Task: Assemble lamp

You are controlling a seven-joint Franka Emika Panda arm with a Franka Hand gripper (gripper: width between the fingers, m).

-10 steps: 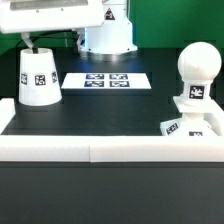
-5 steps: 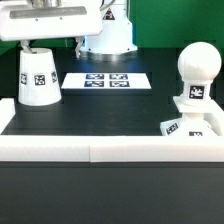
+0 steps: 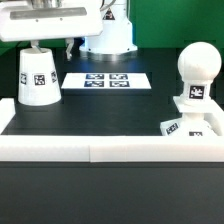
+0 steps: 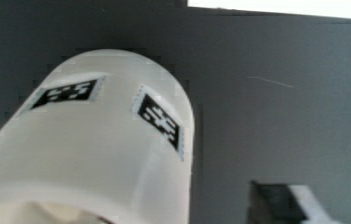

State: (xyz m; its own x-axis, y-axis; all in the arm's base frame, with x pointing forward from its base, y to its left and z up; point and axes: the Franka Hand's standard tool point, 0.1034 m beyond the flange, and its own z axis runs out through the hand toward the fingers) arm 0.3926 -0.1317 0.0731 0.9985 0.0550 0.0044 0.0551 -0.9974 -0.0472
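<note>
The lamp sits in pieces on the desk (image 3: 100,115), and we read them across the exterior view from its left. There the shade (image 3: 38,75) stands on its wide end, tags facing us, with our tool (image 3: 50,40) directly above its narrow top; the fingers show below the arm's white body, spread well apart, the right one clear of the shade, but we cannot tell whether the left one touches it. The wrist view shows the shade's (image 4: 110,140) tagged wall on the left, with bare desk and one dark fingertip (image 4: 282,192) beside it. In the middle lies the marker board (image 3: 107,80), apart from everything. On the exterior view's right the bulb (image 3: 197,68) stands upright on the base (image 3: 193,118), which rests against the white rail (image 3: 110,148). We judge the risks to lie at the shade: a sloped, smooth wall can slide out of a pinch, an off-centre descent could tip or shove it along the desk, and carrying it across too low could knock the bulb sideways off the base.
</note>
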